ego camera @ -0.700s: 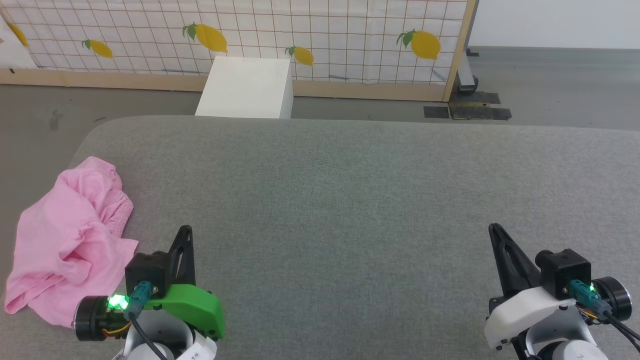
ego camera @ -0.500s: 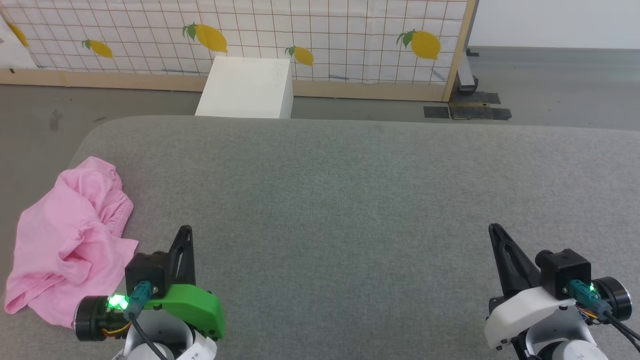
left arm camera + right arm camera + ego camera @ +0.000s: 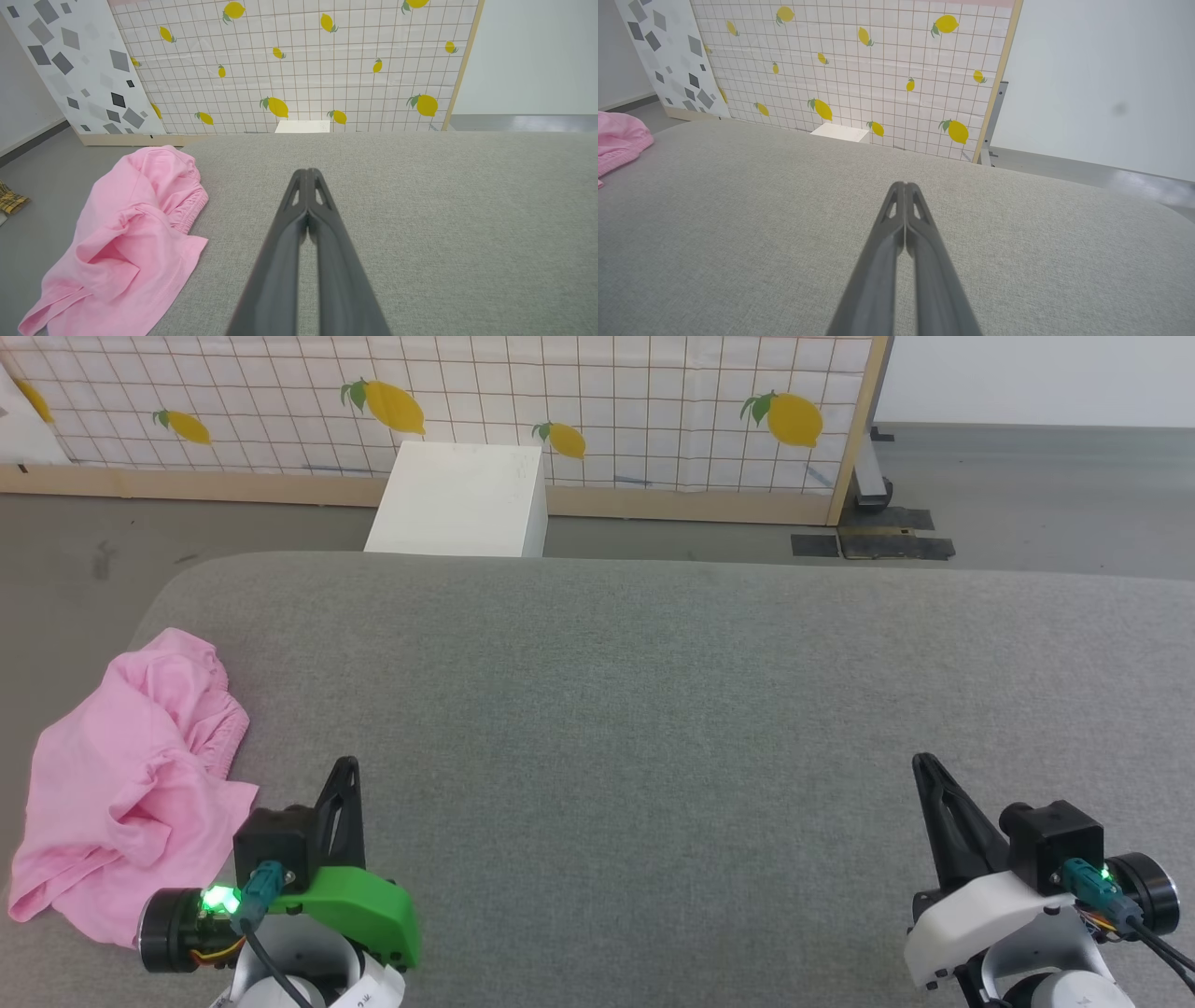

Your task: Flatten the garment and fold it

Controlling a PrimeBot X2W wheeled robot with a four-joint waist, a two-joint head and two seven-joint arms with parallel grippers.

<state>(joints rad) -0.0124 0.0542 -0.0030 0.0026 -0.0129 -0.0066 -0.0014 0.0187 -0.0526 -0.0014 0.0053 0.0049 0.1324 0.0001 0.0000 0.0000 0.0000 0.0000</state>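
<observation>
The left gripper (image 3: 344,773) is sitting low at the near edge of the grey cloth-covered table (image 3: 635,709), its green-shelled wrist angled slightly rightward and its two dark fingers pointing toward the far edge. The left wrist view is showing those fingers pressed together, tip to tip, with nothing between them. The right gripper (image 3: 924,767) is mirroring that pose near the near right corner, and its fingers are likewise clamped together on nothing.

The pink shorts (image 3: 131,775) are lying crumpled along the table's left edge, just beside the left gripper's wrist, with their gathered waistband (image 3: 222,728) facing the table's middle. The cloth appears to be draping over that edge.

Between and beyond the grippers, bare grey surface is stretching to the rounded far edge. Past it, a white box (image 3: 462,499) is standing on the floor before a lemon-print panel (image 3: 597,401).
</observation>
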